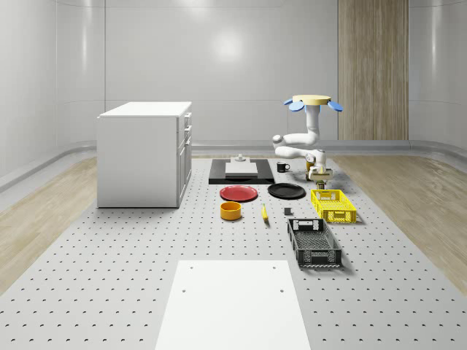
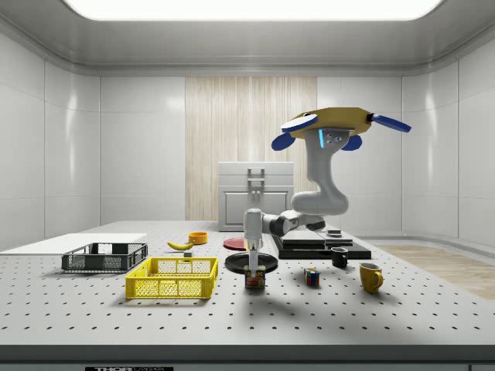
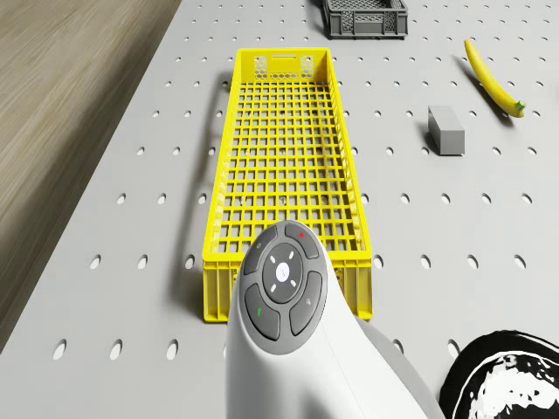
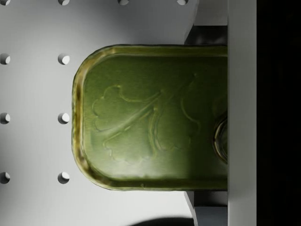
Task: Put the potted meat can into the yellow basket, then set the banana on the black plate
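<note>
The potted meat can [image 4: 150, 117], green-lidded, stands on the table [image 1: 109, 277] just behind the far end of the yellow basket [image 1: 333, 205]. My gripper [image 2: 253, 267] comes straight down on it, and the dark fingers [image 4: 207, 35] press against its two long sides. The can [image 2: 254, 280] is low, at or barely above the table. The drone [image 2: 336, 124] hovers behind the basket [image 3: 223, 166], arm bent down. The banana [image 1: 264, 212] lies on the table between the orange bowl [image 1: 230, 210] and the basket. The black plate [image 1: 286, 191] lies bare beside the can.
A black crate [image 1: 314, 242] stands in front of the basket. A red plate [image 1: 238, 192], a grey block [image 3: 445, 130], a black mug [image 2: 339, 257], a yellow mug [image 2: 370, 276] and a colour cube [image 2: 311, 277] lie around. A white cabinet [image 1: 144, 153] stands at the whole-scene view's left.
</note>
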Robot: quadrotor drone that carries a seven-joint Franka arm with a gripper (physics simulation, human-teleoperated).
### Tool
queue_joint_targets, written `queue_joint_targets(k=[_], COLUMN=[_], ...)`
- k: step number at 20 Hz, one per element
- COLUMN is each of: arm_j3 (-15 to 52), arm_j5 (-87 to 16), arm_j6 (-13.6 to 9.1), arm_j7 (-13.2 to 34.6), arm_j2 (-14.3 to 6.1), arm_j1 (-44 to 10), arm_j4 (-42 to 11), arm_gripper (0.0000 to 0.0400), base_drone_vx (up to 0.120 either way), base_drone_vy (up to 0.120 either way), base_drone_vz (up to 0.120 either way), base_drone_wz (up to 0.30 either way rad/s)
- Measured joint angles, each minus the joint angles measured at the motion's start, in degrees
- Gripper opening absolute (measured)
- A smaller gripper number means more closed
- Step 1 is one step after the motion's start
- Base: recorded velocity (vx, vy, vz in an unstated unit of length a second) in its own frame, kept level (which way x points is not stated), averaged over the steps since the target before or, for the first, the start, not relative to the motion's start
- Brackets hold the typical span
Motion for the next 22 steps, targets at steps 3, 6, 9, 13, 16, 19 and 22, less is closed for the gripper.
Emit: queue_joint_targets(k=[3, 6, 9, 13, 16, 19, 22], arm_j3=[-0.2, 0.1, 1.6, 4.1, 5.3, 6.0, 6.3], arm_j5=[-0.2, 0.0, 1.3, 3.7, 4.8, 5.5, 5.9], arm_j6=[0.2, 0.1, -0.6, -1.7, -2.1, -2.2, -2.1], arm_j7=[0.1, -0.2, -0.2, 0.3, 0.6, 0.7, 0.9], arm_j2=[-0.2, -0.2, -0.2, -0.2, -0.2, -0.4, -0.5], arm_j1=[-0.1, -0.1, 0.0, 0.1, 0.1, 0.0, 0.0], arm_j4=[0.1, 0.0, -0.5, -1.3, -1.6, -1.7, -1.8], arm_gripper=[0.0286, 0.0287, 0.0289, 0.0289, 0.0289, 0.0289, 0.0289], base_drone_vx=[0.000, 0.000, 0.000, 0.000, 0.000, 0.120, 0.120], base_drone_vy=[0.000, 0.000, 0.000, 0.000, 0.000, 0.000, 0.000], base_drone_vz=[0.000, 0.000, 0.000, 0.120, 0.120, 0.120, 0.053], base_drone_wz=[0.000, 0.000, 0.000, 0.000, 0.000, 0.000, 0.000])
